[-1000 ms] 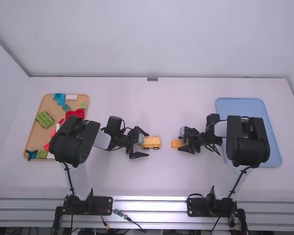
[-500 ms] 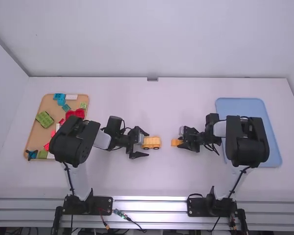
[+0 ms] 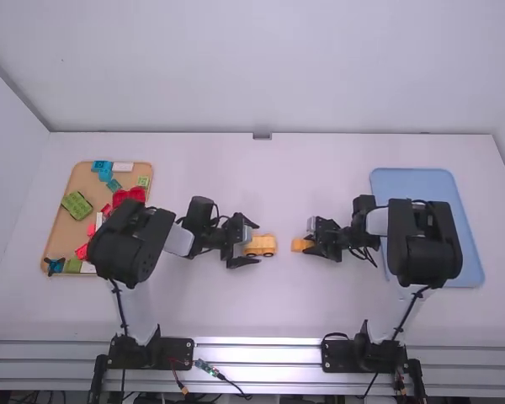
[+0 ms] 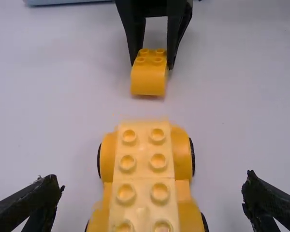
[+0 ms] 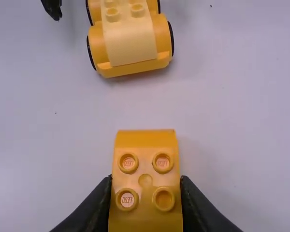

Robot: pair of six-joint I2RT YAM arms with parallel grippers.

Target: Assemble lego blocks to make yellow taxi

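Yellow taxi (image 4: 142,169) sits partly between the left gripper's (image 3: 257,243) parted jaws, seemingly untouched.

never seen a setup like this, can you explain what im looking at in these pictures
These are two robot arms, left and right, at a white table. The high view looks down from above and behind them. The two wrist views come from cameras on the arms, each with its own gripper's fingers at the bottom edge.

Mid-table is a yellow wheeled toy car built of blocks. The left gripper is open, a finger out to either side of it, not touching. The right gripper is closed on a small yellow block with four studs.

On the left lies a tan tray of coloured blocks; on the right, a blue tray.
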